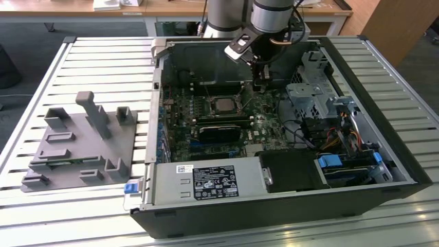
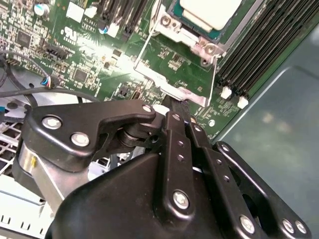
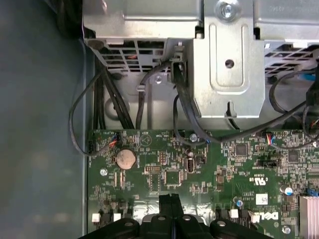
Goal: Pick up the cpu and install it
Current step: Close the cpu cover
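The cpu (image 1: 223, 105), a square chip with a silver-grey top, lies flat in the motherboard socket (image 1: 207, 104) inside the open computer case. In the second wrist view the cpu (image 2: 212, 12) sits within the metal socket frame (image 2: 175, 93). My gripper (image 1: 258, 86) hangs over the board on the exterior view's right of the socket, a short way from the chip. Its two black fingers (image 2: 175, 119) are pressed together with nothing between them, their tips close to the frame's metal tab. In the first wrist view the shut fingertips (image 3: 164, 200) point down at the green board.
A metal drive cage (image 1: 307, 95) and bundled cables (image 1: 312, 135) stand on the exterior view's right of the gripper. Black memory slots (image 2: 259, 50) run beside the socket. A grey parts fixture (image 1: 79, 144) rests on the slatted table, outside the case.
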Action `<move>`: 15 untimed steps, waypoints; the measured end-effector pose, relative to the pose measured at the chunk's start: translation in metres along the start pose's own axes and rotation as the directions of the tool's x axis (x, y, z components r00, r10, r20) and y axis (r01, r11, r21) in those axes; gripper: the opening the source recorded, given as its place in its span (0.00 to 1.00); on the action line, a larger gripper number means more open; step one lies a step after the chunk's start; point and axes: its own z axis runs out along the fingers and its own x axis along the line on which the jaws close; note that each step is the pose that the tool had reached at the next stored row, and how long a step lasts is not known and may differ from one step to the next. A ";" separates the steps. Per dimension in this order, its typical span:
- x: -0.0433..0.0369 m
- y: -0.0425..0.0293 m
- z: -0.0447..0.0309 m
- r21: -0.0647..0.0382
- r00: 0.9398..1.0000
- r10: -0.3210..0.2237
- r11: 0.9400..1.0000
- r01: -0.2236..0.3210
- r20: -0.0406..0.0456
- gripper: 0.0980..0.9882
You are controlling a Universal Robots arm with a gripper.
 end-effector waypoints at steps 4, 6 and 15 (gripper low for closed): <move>-0.0001 -0.0065 -0.0002 0.000 1.000 0.000 1.000 0.000 0.000 0.01; -0.0002 -0.0091 -0.0002 0.000 1.000 0.000 1.000 0.000 0.000 0.01; -0.0003 -0.0174 -0.0004 0.000 1.000 0.000 1.000 0.000 0.000 0.01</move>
